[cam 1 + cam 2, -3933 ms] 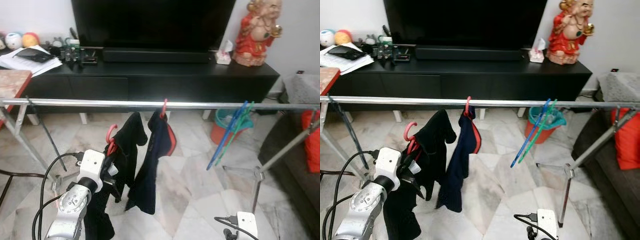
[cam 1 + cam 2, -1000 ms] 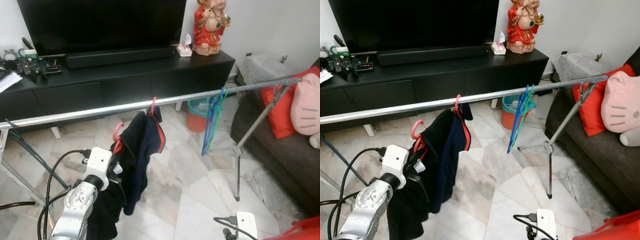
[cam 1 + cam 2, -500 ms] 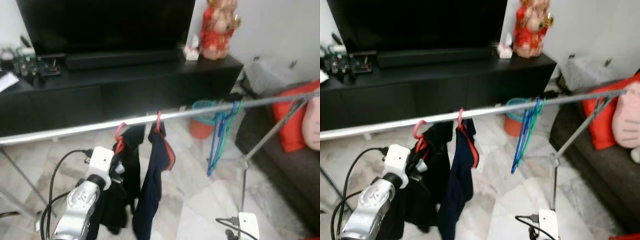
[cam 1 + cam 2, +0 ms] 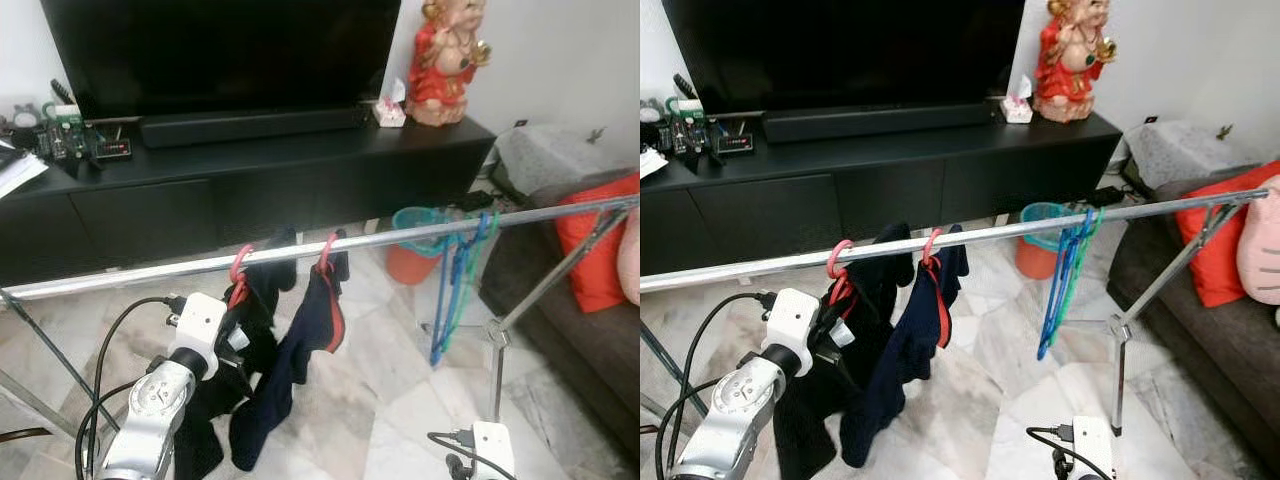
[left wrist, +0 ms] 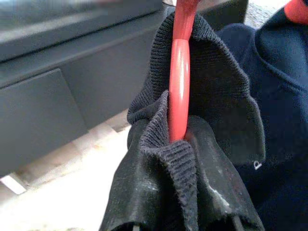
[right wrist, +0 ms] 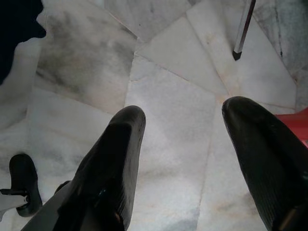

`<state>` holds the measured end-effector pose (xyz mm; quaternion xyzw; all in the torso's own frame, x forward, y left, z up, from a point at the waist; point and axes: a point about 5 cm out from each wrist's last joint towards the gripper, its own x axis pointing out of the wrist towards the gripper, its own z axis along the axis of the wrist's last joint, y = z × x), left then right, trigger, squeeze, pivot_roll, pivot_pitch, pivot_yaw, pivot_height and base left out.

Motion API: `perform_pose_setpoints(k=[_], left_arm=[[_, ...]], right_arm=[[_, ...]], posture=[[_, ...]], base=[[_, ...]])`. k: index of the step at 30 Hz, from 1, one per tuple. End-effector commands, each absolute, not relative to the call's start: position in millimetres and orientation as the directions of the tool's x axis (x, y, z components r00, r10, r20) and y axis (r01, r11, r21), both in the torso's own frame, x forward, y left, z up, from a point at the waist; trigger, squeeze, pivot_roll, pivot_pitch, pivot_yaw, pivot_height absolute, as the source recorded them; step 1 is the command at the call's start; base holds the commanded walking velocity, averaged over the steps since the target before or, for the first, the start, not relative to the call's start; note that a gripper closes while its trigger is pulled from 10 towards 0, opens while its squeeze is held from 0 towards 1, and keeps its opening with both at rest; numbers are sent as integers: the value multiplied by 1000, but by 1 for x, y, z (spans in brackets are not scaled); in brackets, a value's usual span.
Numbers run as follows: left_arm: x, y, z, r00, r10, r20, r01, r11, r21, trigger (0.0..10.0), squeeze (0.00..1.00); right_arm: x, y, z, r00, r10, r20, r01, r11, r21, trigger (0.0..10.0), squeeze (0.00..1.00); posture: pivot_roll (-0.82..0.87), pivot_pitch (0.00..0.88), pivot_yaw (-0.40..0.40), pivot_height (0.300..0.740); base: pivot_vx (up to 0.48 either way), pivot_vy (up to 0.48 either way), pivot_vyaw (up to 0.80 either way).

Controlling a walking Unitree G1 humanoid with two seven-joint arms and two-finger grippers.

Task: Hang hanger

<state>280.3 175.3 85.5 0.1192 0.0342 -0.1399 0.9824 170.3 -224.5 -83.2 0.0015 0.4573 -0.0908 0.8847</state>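
at lower left the left gripper (image 4: 232, 335) has its fingers clamped on the red hanger (image 4: 240, 268) carrying a black garment (image 4: 262, 330), hook meeting the rail (image 4: 400, 243) to hang, while the right gripper's (image 6: 180, 159) fingers gape idle.

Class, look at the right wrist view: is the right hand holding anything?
No, the right hand is open, with bare floor between its fingers.

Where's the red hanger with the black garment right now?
Left eye view: the red hanger hooks the rail, left of the navy garment, above the left gripper.
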Motion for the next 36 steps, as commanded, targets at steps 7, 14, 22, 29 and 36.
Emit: perform_pose_setpoints(k=[7, 14, 22, 29, 36], left_arm=[[299, 172, 98, 966, -248, -72, 258, 937, 233, 10000, 0], [314, 174, 95, 972, -195, -128, 221, 944, 244, 10000, 0], [328, 173, 95, 980, -134, -150, 168, 956, 243, 10000, 0], [327, 180, 89, 976, -122, -183, 164, 958, 235, 10000, 0], [311, 185, 79, 965, -155, -211, 208, 944, 256, 10000, 0]], right_arm=[[168, -227, -84, 559, -170, -812, 173, 981, -86, 10000, 0], [167, -225, -84, 556, -175, -813, 188, 979, -81, 10000, 0], [167, -225, -84, 556, -176, -813, 193, 978, -81, 10000, 0], [167, -224, -85, 556, -175, -813, 194, 978, -79, 10000, 0], [167, -224, -85, 556, -174, -813, 191, 978, -78, 10000, 0]], posture=[[79, 0, -94, 740], [68, 0, -81, 740], [66, 0, -81, 740], [64, 0, -76, 740], [71, 0, -80, 740]], base=[[0, 0, 0], [0, 0, 0], [0, 0, 0], [0, 0, 0], [0, 0, 0]])
